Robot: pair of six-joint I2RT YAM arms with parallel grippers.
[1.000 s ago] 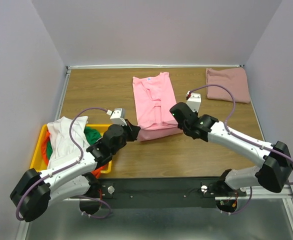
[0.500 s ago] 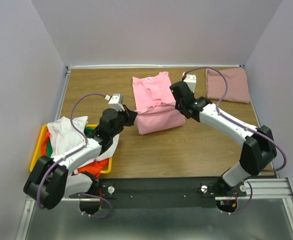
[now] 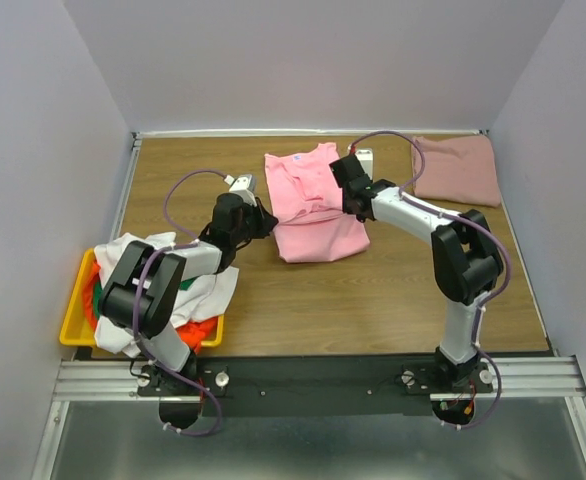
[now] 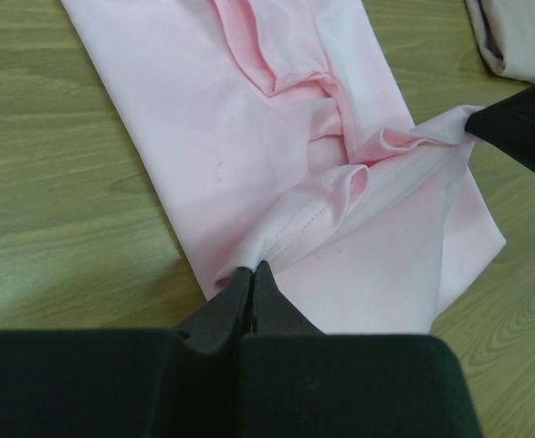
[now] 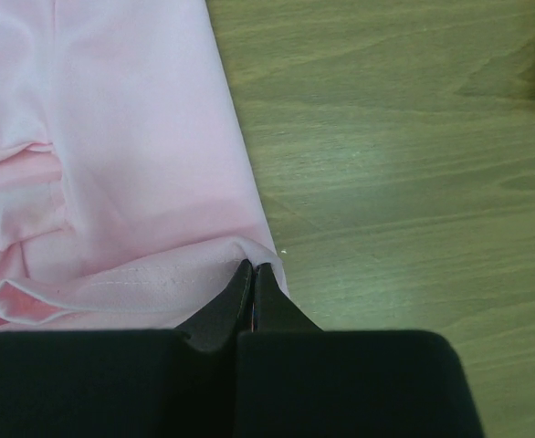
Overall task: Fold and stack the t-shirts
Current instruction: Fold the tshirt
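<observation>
A bright pink t-shirt (image 3: 313, 205) lies mid-table, its lower half doubled over toward the back. My left gripper (image 3: 270, 223) is shut on the hem's left corner, pinching the cloth (image 4: 249, 119) at the fingertips (image 4: 252, 267). At the opposite corner my right gripper (image 3: 350, 200) is shut on the hem, with the fabric (image 5: 131, 137) bunched at its tips (image 5: 253, 267). It shows as a black shape (image 4: 523, 119) in the left wrist view. A folded dusty rose t-shirt (image 3: 460, 170) rests at the back right.
A yellow bin (image 3: 73, 318) at the front left holds a white tee (image 3: 138, 265) piled over an orange one (image 3: 198, 330). The left arm reaches over the bin. Walls close in the table on the left, back and right.
Both grippers have carried the pink shirt's hem away from the front edge toward the back, folding the lower part up over the body. Both arms have stretched out.
</observation>
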